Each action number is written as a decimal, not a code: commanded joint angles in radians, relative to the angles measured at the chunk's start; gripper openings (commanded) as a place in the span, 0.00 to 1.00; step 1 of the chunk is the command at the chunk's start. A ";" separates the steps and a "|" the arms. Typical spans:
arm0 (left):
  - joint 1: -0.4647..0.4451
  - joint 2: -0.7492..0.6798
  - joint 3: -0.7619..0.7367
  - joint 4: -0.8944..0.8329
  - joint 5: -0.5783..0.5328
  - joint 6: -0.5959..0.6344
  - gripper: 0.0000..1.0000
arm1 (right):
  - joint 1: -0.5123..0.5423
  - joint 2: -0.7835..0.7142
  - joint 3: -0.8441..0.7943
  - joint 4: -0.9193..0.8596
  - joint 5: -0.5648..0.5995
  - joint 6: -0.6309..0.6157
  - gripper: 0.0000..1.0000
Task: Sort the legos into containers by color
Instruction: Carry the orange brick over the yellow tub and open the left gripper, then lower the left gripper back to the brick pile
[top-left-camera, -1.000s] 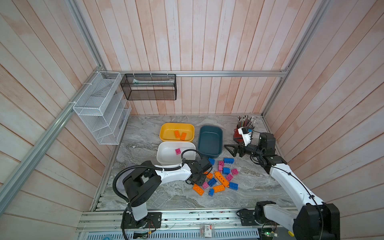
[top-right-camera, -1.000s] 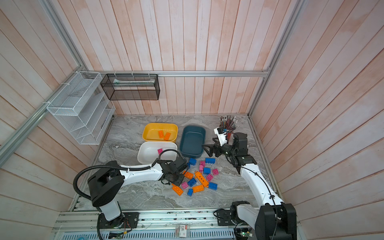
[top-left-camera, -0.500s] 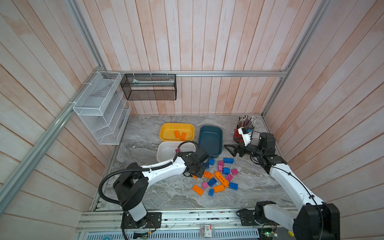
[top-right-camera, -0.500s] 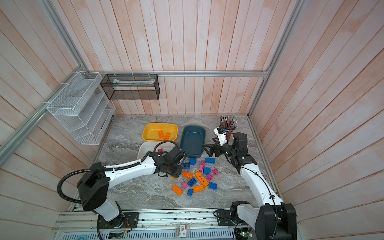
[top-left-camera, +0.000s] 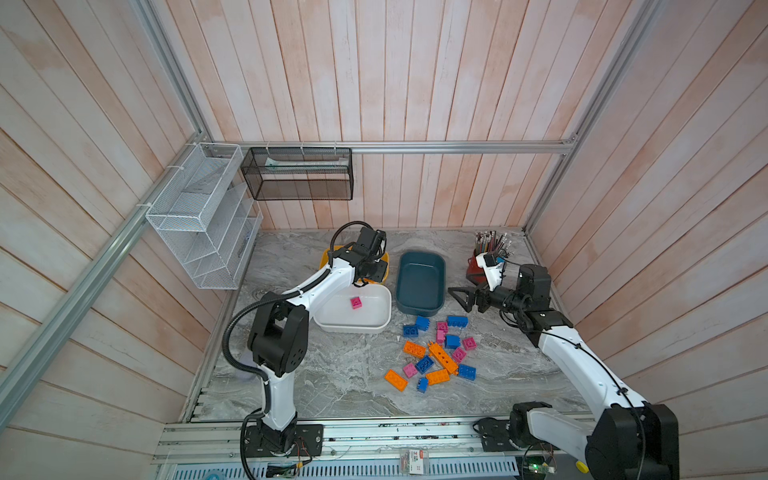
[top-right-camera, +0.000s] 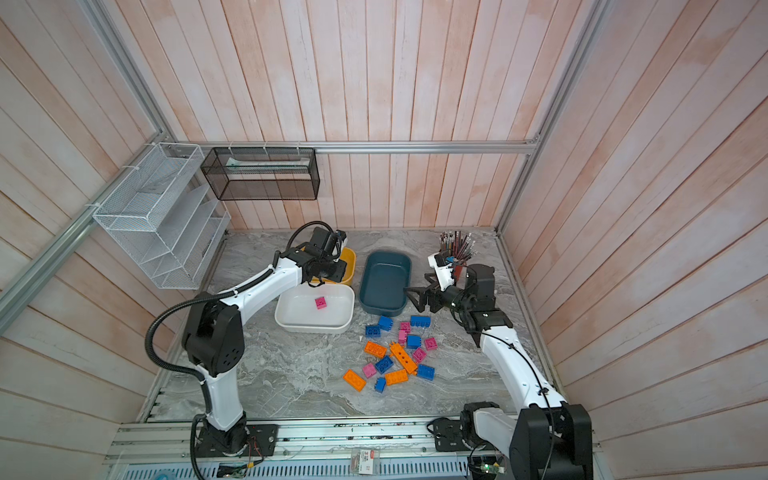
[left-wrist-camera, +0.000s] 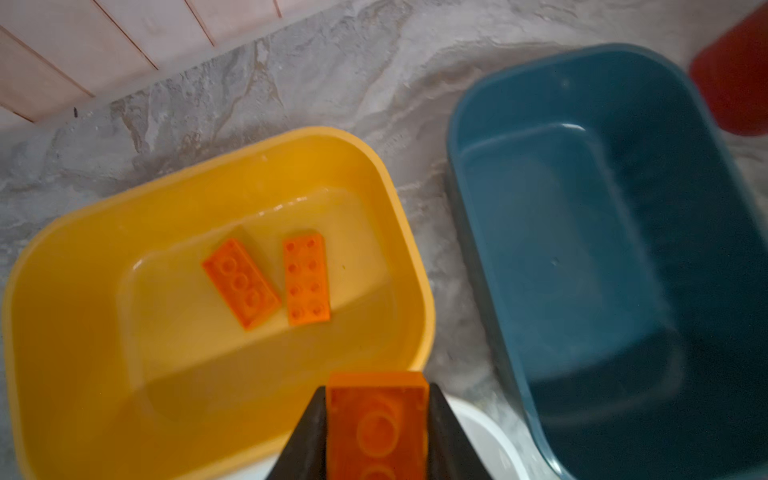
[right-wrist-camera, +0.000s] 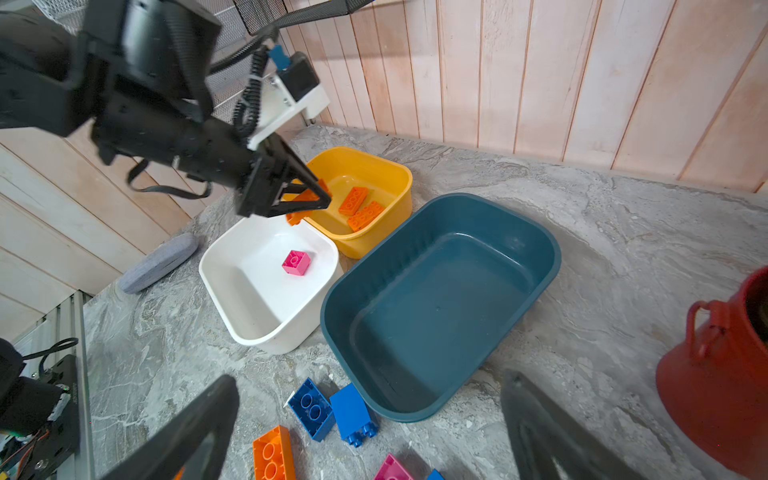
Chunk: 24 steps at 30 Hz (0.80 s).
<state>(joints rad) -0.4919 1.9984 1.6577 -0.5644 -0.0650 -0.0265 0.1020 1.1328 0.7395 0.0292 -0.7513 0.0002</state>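
Note:
My left gripper (left-wrist-camera: 376, 388) is shut on an orange lego (left-wrist-camera: 376, 424) and hovers over the near rim of the yellow container (left-wrist-camera: 62, 291), which holds two orange legos (left-wrist-camera: 240, 283) (left-wrist-camera: 307, 278). Both top views show that gripper (top-left-camera: 371, 272) (top-right-camera: 332, 270) covering most of the yellow container (top-right-camera: 351, 262). The white container (top-left-camera: 374, 322) holds one pink lego (top-left-camera: 355, 302). The dark teal container (top-left-camera: 419, 286) holds nothing. Several orange, blue and pink legos, among them a long orange one (top-left-camera: 443, 357), lie loose in front. My right gripper (top-left-camera: 455, 293) (right-wrist-camera: 370, 380) hangs open beside the teal container, holding nothing.
A red pencil cup (top-left-camera: 478, 266) stands at the back right, behind my right wrist. A white wire basket (top-left-camera: 203, 216) and a black mesh basket (top-left-camera: 297, 174) hang on the walls. A grey pad (right-wrist-camera: 158, 262) lies left of the white container.
My left gripper has carried the orange lego up from the loose pile and back over the white container to the yellow one. The right arm has not moved.

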 joint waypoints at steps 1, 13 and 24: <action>0.034 0.100 0.087 0.017 -0.011 0.054 0.34 | 0.005 0.015 0.029 0.016 -0.010 0.005 0.98; 0.094 0.271 0.154 0.074 -0.055 0.020 0.45 | 0.006 0.055 0.035 0.039 -0.019 0.013 0.98; 0.020 -0.070 -0.080 0.084 0.062 -0.044 0.73 | 0.005 0.029 0.043 -0.010 -0.004 -0.012 0.98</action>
<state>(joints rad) -0.4194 2.0686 1.6440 -0.4984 -0.0643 -0.0425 0.1024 1.1816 0.7528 0.0429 -0.7540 0.0036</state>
